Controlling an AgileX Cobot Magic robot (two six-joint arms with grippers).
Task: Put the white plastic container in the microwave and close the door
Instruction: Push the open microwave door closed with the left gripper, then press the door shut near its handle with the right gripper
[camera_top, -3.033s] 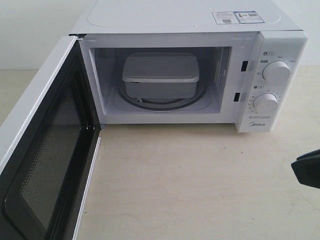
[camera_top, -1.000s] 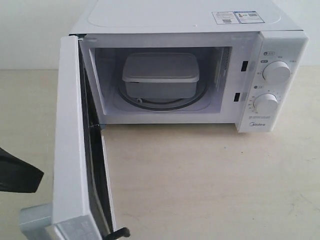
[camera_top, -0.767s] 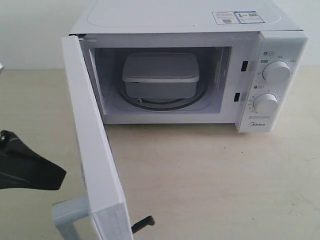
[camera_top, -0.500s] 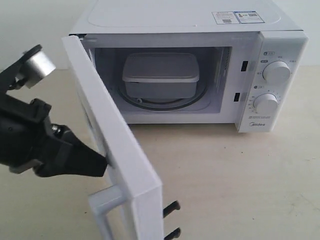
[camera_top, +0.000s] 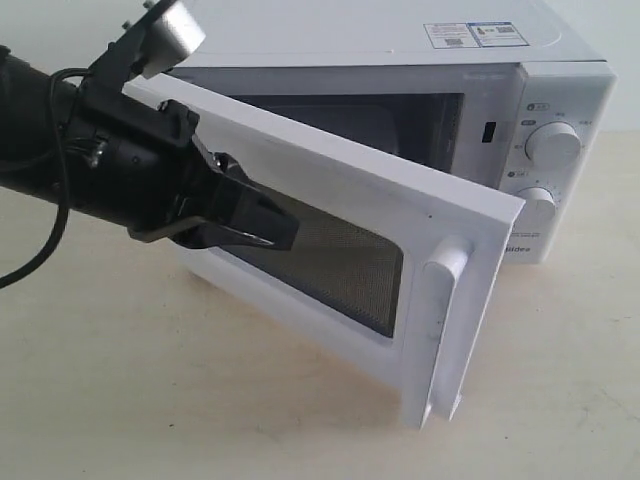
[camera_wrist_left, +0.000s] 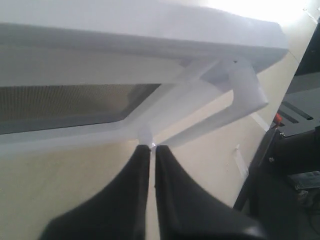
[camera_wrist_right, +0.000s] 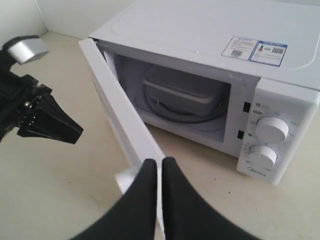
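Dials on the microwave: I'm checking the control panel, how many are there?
2. The upper dial sits on the side panel of the microwave; the lower dial just below it, partly covered by the door in the exterior view. The right wrist view shows no others.

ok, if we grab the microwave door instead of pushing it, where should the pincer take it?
Take the vertical handle at the free edge of the door. It is a bar standing off the outer face with a gap behind it, so jaws can close across it. Come from the outer-face side, jaws level; the left pincer is on that side.
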